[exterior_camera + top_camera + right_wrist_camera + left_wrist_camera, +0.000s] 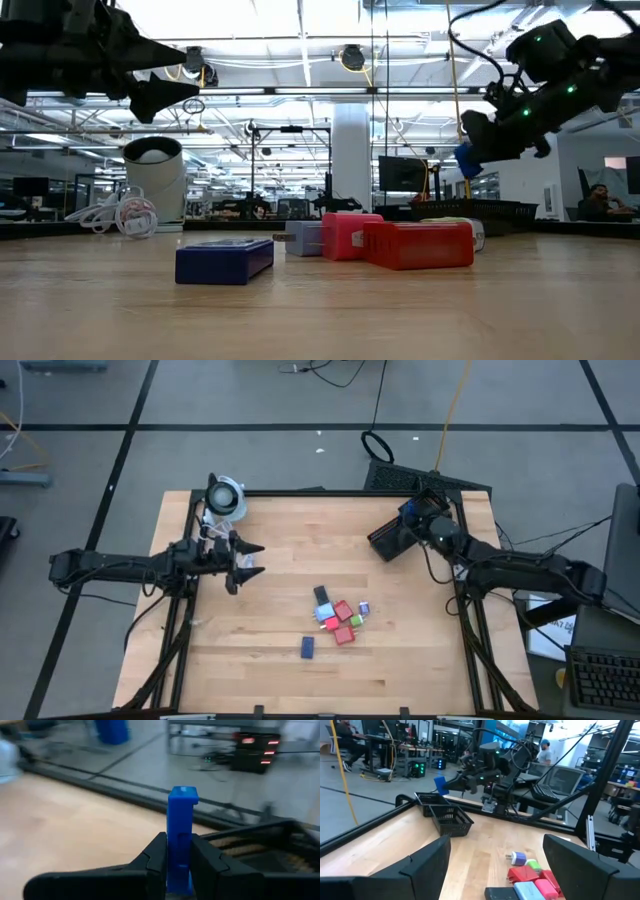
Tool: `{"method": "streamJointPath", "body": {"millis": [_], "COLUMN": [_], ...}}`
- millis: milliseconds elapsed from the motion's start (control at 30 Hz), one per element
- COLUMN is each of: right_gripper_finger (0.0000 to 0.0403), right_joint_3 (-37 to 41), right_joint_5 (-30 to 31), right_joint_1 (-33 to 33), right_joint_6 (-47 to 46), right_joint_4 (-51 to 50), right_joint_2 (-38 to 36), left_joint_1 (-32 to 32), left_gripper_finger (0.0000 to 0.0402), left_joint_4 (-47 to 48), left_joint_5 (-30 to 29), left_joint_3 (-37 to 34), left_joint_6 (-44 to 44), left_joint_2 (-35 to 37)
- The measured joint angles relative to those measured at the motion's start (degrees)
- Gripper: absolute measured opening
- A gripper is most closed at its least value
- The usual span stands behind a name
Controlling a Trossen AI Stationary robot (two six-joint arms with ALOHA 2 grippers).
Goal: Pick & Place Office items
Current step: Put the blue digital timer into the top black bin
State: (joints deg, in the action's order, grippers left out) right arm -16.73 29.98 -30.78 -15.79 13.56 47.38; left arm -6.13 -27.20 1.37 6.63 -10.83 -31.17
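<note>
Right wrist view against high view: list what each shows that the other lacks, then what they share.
Only the right wrist view: the right gripper fingers shut on a blue block held on end.

Only the high view: the left gripper, open, at the table's left edge; the block cluster mid-table, a lone blue block apart from it; the white device and cable.

Both: the wooden table, the black basket and the right gripper over it.

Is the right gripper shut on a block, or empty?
Shut on one. The right gripper has both fingers pressed against a blue block, held in the air near the black basket.
</note>
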Motion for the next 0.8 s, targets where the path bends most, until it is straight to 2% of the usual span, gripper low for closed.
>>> {"method": "streamJointPath", "body": {"millis": [167,333,467,800], "right_gripper_finger": [0.0045,0.0045,0.0045,0.0053], "right_joint_3": [0.0,0.0,0.0,0.0], "right_joint_5": [-0.6,-9.7,-13.6,-15.1], "right_joint_1": [-8.2,-16.7,-21.7,-22.5], "right_joint_6": [0.4,0.0,0.2,1.1], "right_joint_4": [-0.6,-0.6,-0.6,1.6], "right_joint_2": [1.3,4.6,7.7,10.4], "left_joint_1": [0.0,0.0,0.0,0.0], "left_gripper_finger": [0.0315,0.0319,0.0323,0.0324], "left_joint_4": [0.0,0.1,0.1,0.0], "left_joint_5": [0.0,0.0,0.0,0.8], "left_joint_3": [0.0,0.0,0.0,0.0], "left_joint_6": [0.1,1.5,2.1,-0.7], "left_joint_2": [0.0,0.0,0.0,0.0]}}
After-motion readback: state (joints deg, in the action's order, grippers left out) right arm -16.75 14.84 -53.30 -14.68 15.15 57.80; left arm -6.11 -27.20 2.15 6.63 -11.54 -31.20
